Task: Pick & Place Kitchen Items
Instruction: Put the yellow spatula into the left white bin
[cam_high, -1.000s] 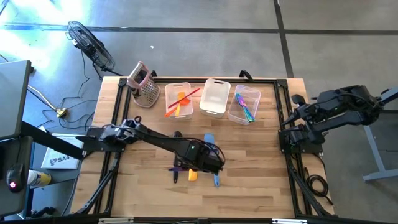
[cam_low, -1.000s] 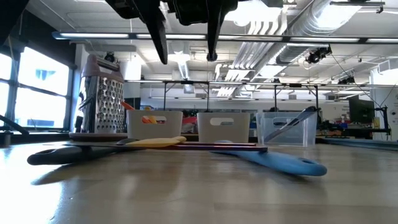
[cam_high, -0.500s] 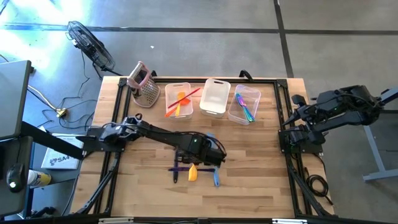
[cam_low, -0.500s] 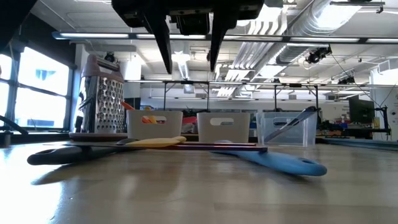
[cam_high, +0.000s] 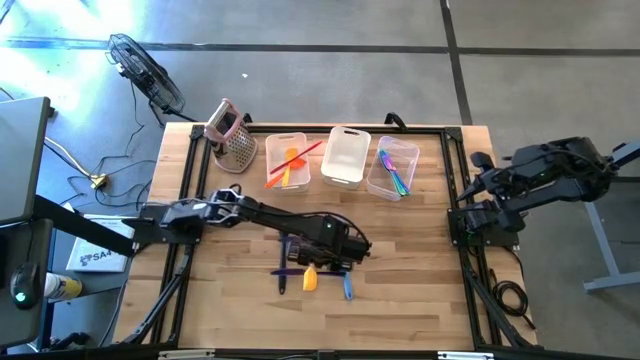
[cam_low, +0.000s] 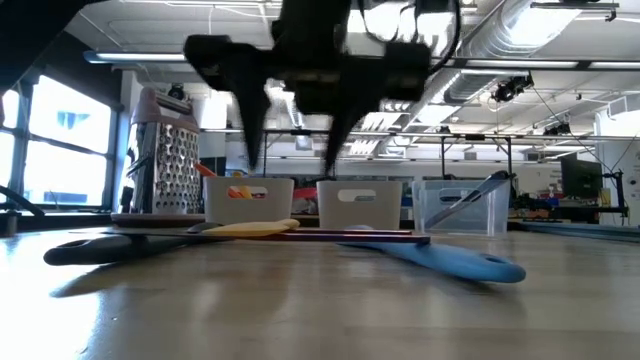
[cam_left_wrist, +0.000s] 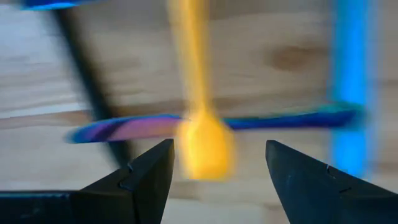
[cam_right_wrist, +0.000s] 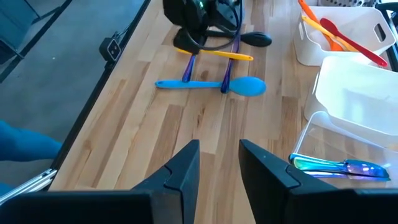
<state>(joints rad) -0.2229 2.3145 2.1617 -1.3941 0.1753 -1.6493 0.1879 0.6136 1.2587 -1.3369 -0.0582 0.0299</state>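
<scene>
Several slim utensils lie crossed on the table's near middle: a yellow spoon (cam_left_wrist: 202, 146), a purple one (cam_left_wrist: 124, 129), a blue one (cam_left_wrist: 349, 62) and a dark one (cam_low: 100, 248). My left gripper (cam_high: 330, 258) hangs open just above this pile. In its wrist view (cam_left_wrist: 217, 162) the fingers stand either side of the yellow spoon's bowl without touching it. In the low view (cam_low: 290, 170) the fingertips are clear of the table. My right gripper (cam_right_wrist: 217, 168) waits open at the table's right edge (cam_high: 468, 216).
Three bins stand in a row at the far side. The left bin (cam_high: 288, 160) holds orange and red utensils, the middle bin (cam_high: 346, 155) shows nothing inside, and the right bin (cam_high: 393, 168) holds purple and green ones. A metal grater (cam_high: 232, 135) stands at the far left corner.
My left gripper has come down toward the pile of utensils, staying open. The utensils have not moved.
</scene>
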